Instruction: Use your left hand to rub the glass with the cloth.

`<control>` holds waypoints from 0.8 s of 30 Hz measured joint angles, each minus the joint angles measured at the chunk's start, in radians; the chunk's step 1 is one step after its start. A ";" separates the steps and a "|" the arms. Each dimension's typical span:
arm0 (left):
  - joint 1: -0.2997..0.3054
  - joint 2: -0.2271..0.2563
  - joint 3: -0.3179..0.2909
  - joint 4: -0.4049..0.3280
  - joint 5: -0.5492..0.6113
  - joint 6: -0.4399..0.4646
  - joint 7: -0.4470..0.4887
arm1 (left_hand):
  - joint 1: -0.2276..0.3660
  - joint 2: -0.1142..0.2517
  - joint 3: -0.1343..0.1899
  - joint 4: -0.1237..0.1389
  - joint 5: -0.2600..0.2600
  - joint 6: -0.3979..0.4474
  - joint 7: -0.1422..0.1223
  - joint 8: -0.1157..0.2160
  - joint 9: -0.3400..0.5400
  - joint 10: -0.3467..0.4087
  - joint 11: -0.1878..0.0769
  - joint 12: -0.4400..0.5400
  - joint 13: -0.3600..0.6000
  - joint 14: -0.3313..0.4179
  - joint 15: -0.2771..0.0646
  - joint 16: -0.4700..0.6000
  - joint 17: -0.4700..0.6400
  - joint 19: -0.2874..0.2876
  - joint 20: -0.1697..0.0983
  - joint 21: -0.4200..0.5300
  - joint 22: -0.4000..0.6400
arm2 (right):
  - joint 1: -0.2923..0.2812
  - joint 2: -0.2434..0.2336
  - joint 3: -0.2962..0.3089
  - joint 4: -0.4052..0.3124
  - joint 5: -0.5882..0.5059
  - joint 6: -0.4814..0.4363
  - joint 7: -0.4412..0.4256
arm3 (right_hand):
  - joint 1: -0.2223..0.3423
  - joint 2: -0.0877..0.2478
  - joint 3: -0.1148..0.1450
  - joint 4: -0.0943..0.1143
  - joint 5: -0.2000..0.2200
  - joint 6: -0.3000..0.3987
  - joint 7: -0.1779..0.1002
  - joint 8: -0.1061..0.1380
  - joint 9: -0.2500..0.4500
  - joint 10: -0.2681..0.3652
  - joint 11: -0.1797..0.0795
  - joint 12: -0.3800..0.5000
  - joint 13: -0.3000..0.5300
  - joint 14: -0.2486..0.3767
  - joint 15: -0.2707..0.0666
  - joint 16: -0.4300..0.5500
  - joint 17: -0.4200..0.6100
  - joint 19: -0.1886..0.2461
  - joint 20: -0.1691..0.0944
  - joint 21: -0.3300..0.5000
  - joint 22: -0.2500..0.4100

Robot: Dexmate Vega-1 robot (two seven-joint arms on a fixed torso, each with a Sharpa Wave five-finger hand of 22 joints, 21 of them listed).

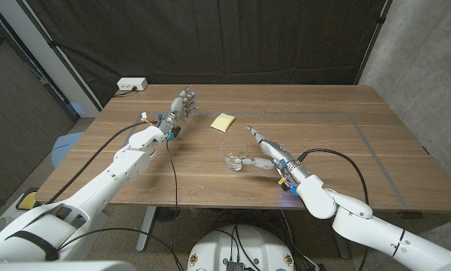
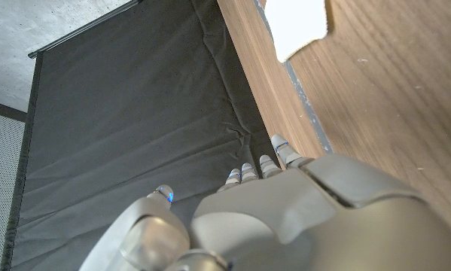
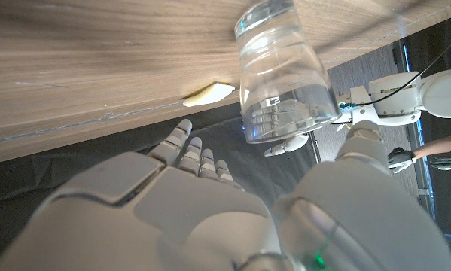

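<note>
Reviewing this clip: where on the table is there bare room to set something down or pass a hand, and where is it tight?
Bare wood spans the table's right part, beyond the right hand, and the near-left corner beside the left arm. It is crowded in the middle: the cloth, the glass and the right hand sit close together, with the left hand just left of the cloth.

— How many glasses are there?
— One glass (image 1: 233, 154), near the centre of the desk (image 1: 345, 150).
— And cloths?
— One yellow cloth (image 1: 223, 122), at about twelve o'clock from the glass.
— How many robot hands?
— Two: the left robot hand (image 1: 183, 104) at ten o'clock from the glass, the right robot hand (image 1: 261, 150) at three o'clock.
— Anything else?
— One white box (image 1: 131, 84) beyond the far-left corner.
</note>
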State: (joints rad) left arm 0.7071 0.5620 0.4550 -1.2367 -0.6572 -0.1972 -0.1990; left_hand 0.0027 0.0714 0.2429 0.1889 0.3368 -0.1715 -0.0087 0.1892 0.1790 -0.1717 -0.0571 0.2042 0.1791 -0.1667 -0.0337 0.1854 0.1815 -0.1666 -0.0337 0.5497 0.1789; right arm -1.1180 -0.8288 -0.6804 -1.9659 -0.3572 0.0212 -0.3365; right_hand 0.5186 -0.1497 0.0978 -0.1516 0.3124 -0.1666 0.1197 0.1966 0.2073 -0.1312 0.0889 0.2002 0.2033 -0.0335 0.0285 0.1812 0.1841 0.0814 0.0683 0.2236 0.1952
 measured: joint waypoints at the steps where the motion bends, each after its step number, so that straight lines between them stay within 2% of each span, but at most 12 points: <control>1: 0.000 0.000 0.000 0.000 0.000 0.000 0.000 | 0.000 0.000 0.000 0.000 0.000 0.000 0.000 0.000 0.000 0.000 0.000 0.000 0.000 0.000 0.000 0.000 0.000 0.000 0.000 0.000 0.000 | 0.000 0.001 -0.001 0.000 0.000 0.000 0.000 | 0.000 0.000 -0.003 0.003 0.000 0.000 0.000 0.000 0.000 0.000 0.000 0.000 0.000 0.000 0.000 0.000 0.000 0.000 0.000 0.000 0.000; 7: 0.000 0.000 0.000 0.000 -0.001 0.002 -0.004 | 0.000 0.000 0.000 0.000 0.000 -0.004 0.004 0.000 0.000 0.000 0.000 0.000 0.000 0.000 0.000 0.000 0.000 0.000 0.000 -0.003 0.000 | 0.008 0.027 -0.024 0.009 0.000 0.000 0.000 | 0.008 -0.008 -0.011 0.006 0.010 0.000 0.000 0.000 0.000 -0.007 0.025 0.000 0.000 -0.003 0.000 0.000 0.000 -0.002 -0.002 0.000 0.000; 8: 0.000 0.007 0.000 -0.009 -0.001 0.003 -0.005 | 0.000 0.000 0.000 0.000 0.001 -0.004 0.004 0.000 0.000 0.000 0.000 0.000 0.000 0.000 0.000 0.000 0.000 0.000 0.000 -0.007 0.000 | 0.010 0.031 -0.027 0.013 -0.029 -0.047 -0.004 | 0.009 -0.009 -0.014 0.003 0.010 0.000 0.000 0.000 0.000 -0.006 0.027 0.000 0.000 -0.006 0.002 0.000 0.000 -0.004 -0.004 0.000 0.000; 11: 0.000 0.008 0.000 -0.010 -0.002 0.004 -0.006 | 0.000 0.000 -0.001 0.001 0.004 -0.004 0.004 0.000 0.000 0.000 0.000 0.000 0.000 0.000 0.000 0.000 0.001 0.000 0.000 -0.008 0.000 | 0.017 0.044 -0.035 0.026 -0.035 -0.051 -0.007 | 0.015 -0.008 -0.017 0.000 0.012 0.000 0.000 0.007 0.000 -0.005 0.045 0.004 0.000 -0.005 0.007 0.004 0.000 -0.004 -0.004 0.000 0.000; 18: 0.000 0.010 0.000 -0.010 -0.002 0.008 -0.011 | 0.000 0.000 -0.006 0.000 0.004 -0.002 0.006 0.000 0.000 0.000 0.000 0.000 0.000 0.000 0.000 0.000 0.003 0.000 0.000 -0.008 0.000 | 0.035 0.075 -0.051 0.065 -0.038 -0.052 -0.016 | 0.053 0.016 -0.017 0.000 0.024 0.000 0.000 0.011 0.000 -0.002 0.089 0.007 0.000 0.015 0.037 0.008 0.000 0.002 0.002 0.000 0.000; 21: -0.003 0.011 -0.001 -0.010 -0.002 0.011 -0.011 | 0.000 0.000 -0.006 0.000 0.004 -0.002 0.006 0.000 0.000 0.000 0.000 0.000 0.000 0.000 0.000 0.000 0.003 0.000 0.000 -0.008 0.000 | 0.043 0.085 -0.056 0.081 -0.039 -0.052 -0.032 | 0.065 0.014 -0.017 0.000 0.027 0.000 0.000 0.011 0.000 -0.005 0.088 0.007 0.000 0.015 0.043 0.008 0.000 0.009 0.009 0.000 0.000; 24: -0.005 0.011 -0.001 -0.008 -0.002 0.012 -0.012 | 0.000 0.000 -0.006 0.000 0.004 -0.002 0.006 0.000 0.000 0.000 0.000 0.000 0.000 0.000 0.000 0.000 0.003 0.000 0.000 -0.008 0.000 | 0.051 0.093 -0.061 0.095 -0.039 -0.052 -0.033 | 0.067 0.015 -0.019 0.003 0.028 0.000 0.000 0.010 0.005 -0.033 0.068 0.006 0.004 -0.001 0.043 0.008 0.000 0.001 0.016 -0.008 0.001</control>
State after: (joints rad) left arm 0.7017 0.5728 0.4544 -1.2446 -0.6596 -0.1849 -0.2113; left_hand 0.0026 0.0716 0.2373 0.1891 0.3405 -0.1732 -0.0031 0.1892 0.1790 -0.1716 -0.0571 0.2042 0.1791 -0.1667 -0.0337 0.1854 0.1841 -0.1666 -0.0337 0.5419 0.1789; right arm -1.0673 -0.7360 -0.7417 -1.8706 -0.3963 -0.0303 -0.3696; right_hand 0.5860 -0.1352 0.0783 -0.1486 0.3404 -0.1664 0.1197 0.2061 0.2119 -0.1639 0.1566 0.2063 0.2069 -0.0343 0.0717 0.1891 0.1838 0.0825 0.0842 0.2159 0.1963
